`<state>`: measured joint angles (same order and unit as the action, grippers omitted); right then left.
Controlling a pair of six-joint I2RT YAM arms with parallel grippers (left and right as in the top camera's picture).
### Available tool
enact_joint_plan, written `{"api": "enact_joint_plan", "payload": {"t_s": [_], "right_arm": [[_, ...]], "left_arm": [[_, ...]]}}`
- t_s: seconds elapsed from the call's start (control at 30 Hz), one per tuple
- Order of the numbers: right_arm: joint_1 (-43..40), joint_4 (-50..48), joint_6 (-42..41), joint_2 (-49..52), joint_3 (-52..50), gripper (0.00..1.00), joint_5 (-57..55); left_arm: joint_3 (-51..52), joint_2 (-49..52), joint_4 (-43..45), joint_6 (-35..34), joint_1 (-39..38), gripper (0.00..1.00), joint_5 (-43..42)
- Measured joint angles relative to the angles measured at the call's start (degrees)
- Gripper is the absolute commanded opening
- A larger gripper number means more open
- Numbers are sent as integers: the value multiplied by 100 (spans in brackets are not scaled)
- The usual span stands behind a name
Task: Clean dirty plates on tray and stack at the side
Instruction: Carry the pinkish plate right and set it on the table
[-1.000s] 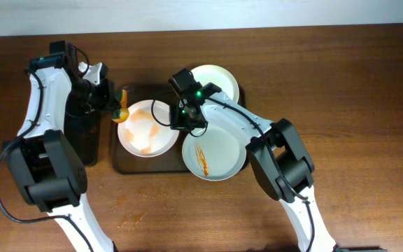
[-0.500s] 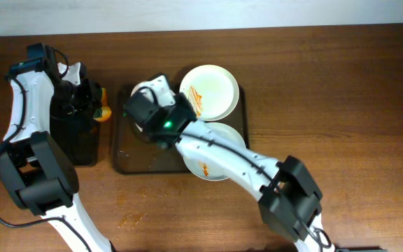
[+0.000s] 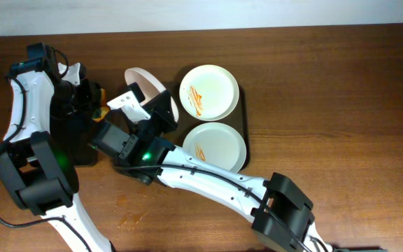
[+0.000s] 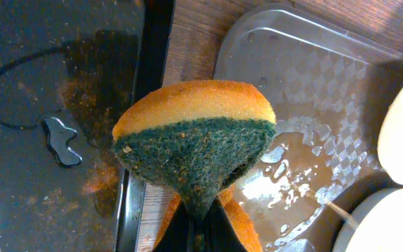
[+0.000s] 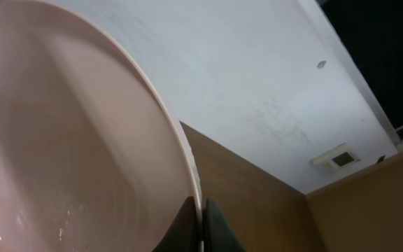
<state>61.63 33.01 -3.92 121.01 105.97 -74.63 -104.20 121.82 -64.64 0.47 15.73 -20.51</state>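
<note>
One plate (image 3: 145,80) now raised, tilted above tray (image 4: 299,77).

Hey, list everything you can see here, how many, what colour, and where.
table: one, brown wood
brown tray: one, dark translucent, table centre
black tray: one, black, left of brown tray
streaked plates: two, white with orange streaks, on brown tray
held plate: one, white, tilted, lifted over tray's left part
sponge: one, orange with green face, above gap between trays
sauce smear: one, orange, table front left
left gripper: shut on sponge
right gripper: shut on held plate's rim
</note>
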Motion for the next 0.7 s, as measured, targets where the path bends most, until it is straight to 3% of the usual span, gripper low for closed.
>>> {"api": "enact_joint_plan", "payload": {"t_s": [0.5,0.7], "right_arm": [[13,330,90,0,7,4,192],[-437,1775,-1156,-90,52,4,2275]], "left_arm": [[0,0,-2,0,0,1,0],[0,0,-2,0,0,1,0]]}}
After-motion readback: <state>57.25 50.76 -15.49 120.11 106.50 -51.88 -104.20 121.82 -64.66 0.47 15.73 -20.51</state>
